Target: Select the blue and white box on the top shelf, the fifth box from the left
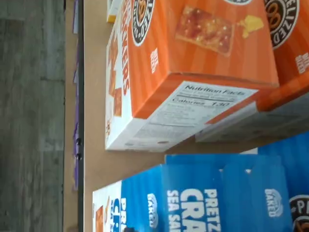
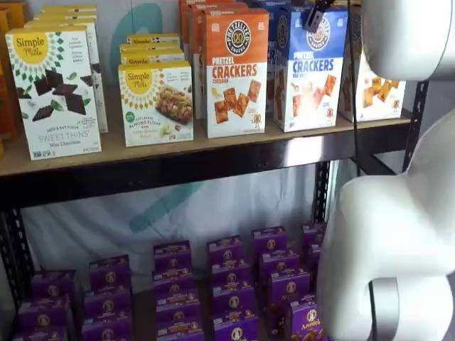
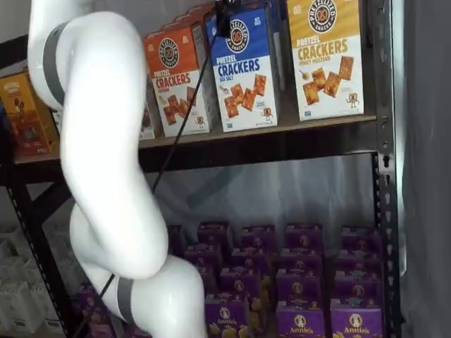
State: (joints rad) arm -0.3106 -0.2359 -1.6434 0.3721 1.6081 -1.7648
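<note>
Narrow gap between blue and white box (image 3: pixel 243 74) and orange-topped carton (image 3: pixel 177 77), bare board.

The wrist view is hovering close above the top shelf (image 1: pixel 96 159), looking down on carton tops. Both shelf views are facing the shelving from the front, one angling from about 5 o'clock, sharing the blue and white box (image 2: pixel 307 67) (image 3: pixel 245 74).

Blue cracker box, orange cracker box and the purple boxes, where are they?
blue and white box (image 2: pixel 307 71), shelf view, front face lettering.
orange cracker box (image 2: pixel 236 71), shelf view, front face lettering.
purple boxes (image 3: pixel 304 285), shelf view, one box's front.
</note>
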